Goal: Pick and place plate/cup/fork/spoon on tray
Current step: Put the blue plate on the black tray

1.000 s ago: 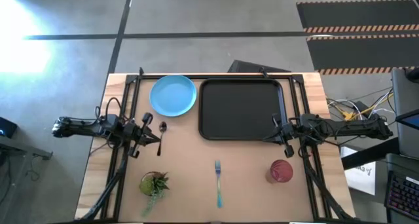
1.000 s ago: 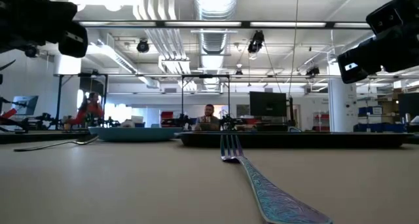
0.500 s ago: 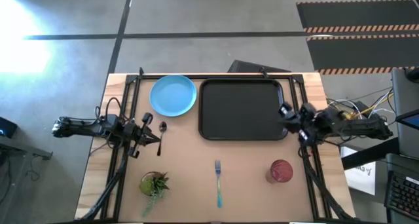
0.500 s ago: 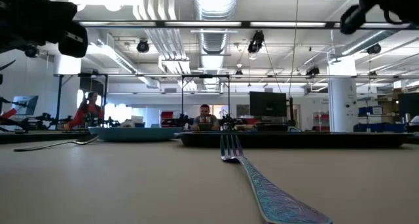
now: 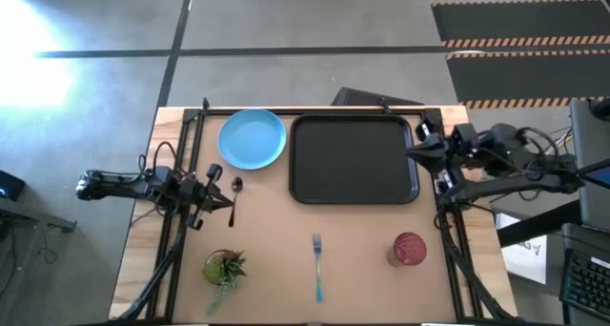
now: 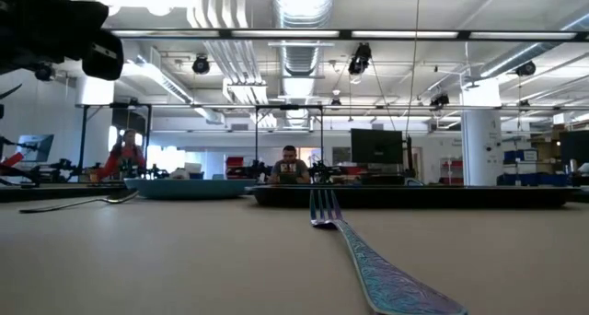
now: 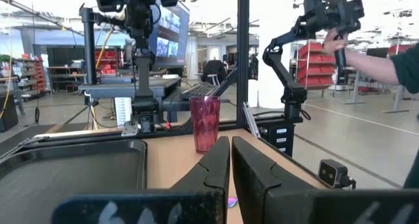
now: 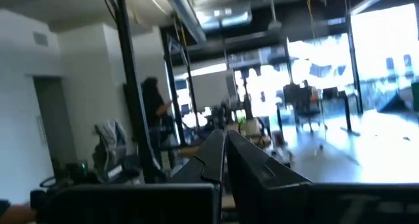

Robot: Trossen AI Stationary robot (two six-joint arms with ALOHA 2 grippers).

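Note:
The light-blue plate (image 5: 252, 139) lies at the far left, beside the black tray (image 5: 353, 159). The dark spoon (image 5: 235, 189) lies near the plate, and the blue-handled fork (image 5: 317, 266) lies near the front edge. The dark-red cup (image 5: 409, 250) stands upright at the near right. My left gripper (image 5: 230, 201) hovers shut just near of the spoon, pointing toward the table's right edge. My right gripper (image 5: 416, 151) is shut and raised high over the tray's right rim. In the left wrist view, the cup (image 7: 205, 122) and tray (image 7: 65, 165) lie beyond my shut fingers (image 7: 230, 162).
A small green potted plant (image 5: 224, 267) stands at the near left. Black frame rails (image 5: 181, 164) run along both table sides. Open tabletop lies between fork, cup and tray. Beyond the table's near side a person's sleeve (image 7: 399, 60) shows.
My right gripper has risen a good way from beside the tray's right rim and tipped upward. It has left the low view through the top and stays shut. Nothing on the table has moved.

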